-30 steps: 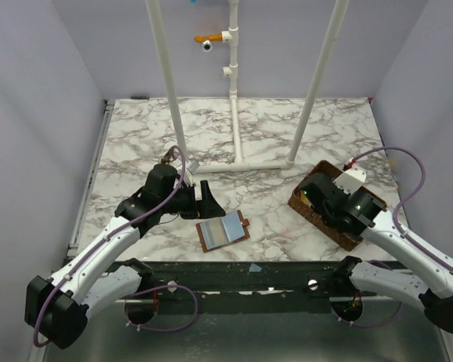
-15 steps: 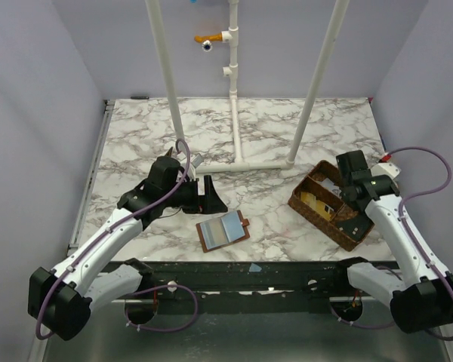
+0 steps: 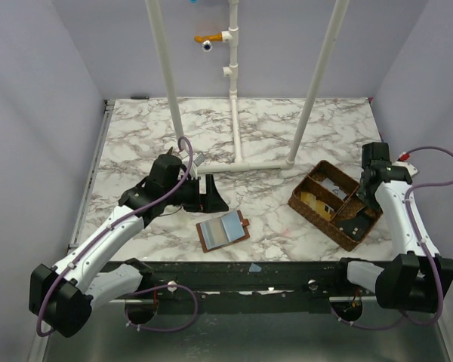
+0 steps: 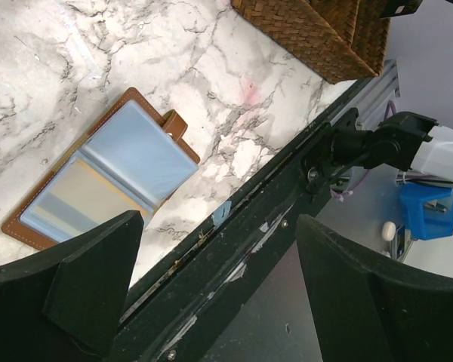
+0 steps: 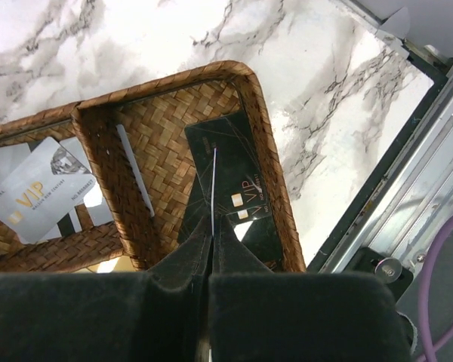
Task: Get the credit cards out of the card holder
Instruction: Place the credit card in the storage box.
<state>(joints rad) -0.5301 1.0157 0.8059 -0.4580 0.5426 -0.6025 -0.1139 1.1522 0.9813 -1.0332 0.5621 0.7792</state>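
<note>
Hovering with the left gripper spread wide just beyond the card holder, open flat near the front edge of the marble table with a yellowish card showing in one pocket; pinching in the tightly closed right gripper what looks like a pale card, edge-on, above the basket compartment holding a dark card. Could slip free early — thin slick edge, slight grip — and land on the rim or outside. Could also drag the unpinned holder when pulling the next card.
</note>
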